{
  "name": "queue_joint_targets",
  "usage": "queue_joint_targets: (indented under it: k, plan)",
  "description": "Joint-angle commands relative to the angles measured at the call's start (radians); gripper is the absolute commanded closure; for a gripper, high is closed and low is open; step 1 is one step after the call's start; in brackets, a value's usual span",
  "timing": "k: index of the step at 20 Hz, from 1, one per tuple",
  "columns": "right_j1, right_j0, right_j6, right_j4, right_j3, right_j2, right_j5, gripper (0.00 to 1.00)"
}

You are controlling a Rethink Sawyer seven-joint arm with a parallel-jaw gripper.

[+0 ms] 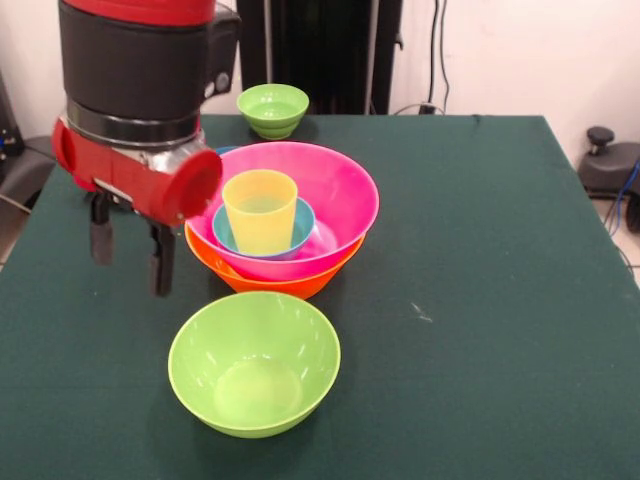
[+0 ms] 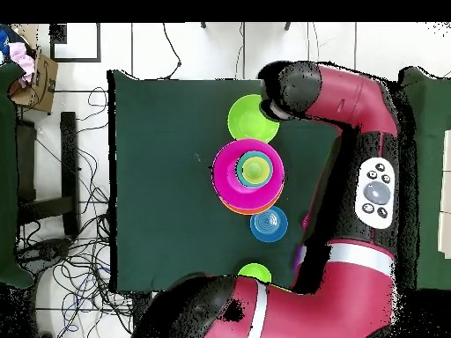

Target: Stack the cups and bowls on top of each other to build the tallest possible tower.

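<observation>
A: Start at the gripper [image 1: 131, 250]. Its 2 dark fingers [image 1: 101, 240] hang apart with nothing between them, so it is released and empty, well above the table [image 1: 480, 260] just beside the tower [image 1: 285, 225].

B: And the tower itself?

A: An orange bowl [image 1: 290, 282] at the bottom, a pink bowl [image 1: 340, 195] nested in it, a small blue bowl [image 1: 228, 232] inside that, and a yellow cup [image 1: 260, 210] standing upright in the blue one. 4 pieces so far.

B: What is loose?

A: A medium green bowl [image 1: 254, 362] sits open side up at the near edge, and a small green bowl [image 1: 273, 108] at the far edge. From overhead, nested blue bowls [image 2: 269, 224] lie just beside the tower. I see no red or purple cup.

B: So what could go wrong?

A: I judge the big risk is the wrist [image 1: 150, 165]. It is bulky and hangs close to the pink rim, so a sideways swing could knock the yellow cup over or shove the whole stack.

B: Anything else?

A: The glossy green bowl may slip from a rim pinch. And set upright on the narrow cup, it would likely tip.
</observation>
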Motion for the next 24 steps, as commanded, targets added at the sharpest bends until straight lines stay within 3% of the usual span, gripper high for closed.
queue_joint_targets:
  k: [1,9,24]
  plan:
    - [0.002,0.005,-0.21,-0.06,0.038,0.123,-0.021,0.0]
    - [-0.003,0.008,-0.209,-0.062,0.015,0.137,-0.001,0.0]
    - [0.018,-0.035,-0.204,-0.08,0.127,0.195,-0.172,0.0]
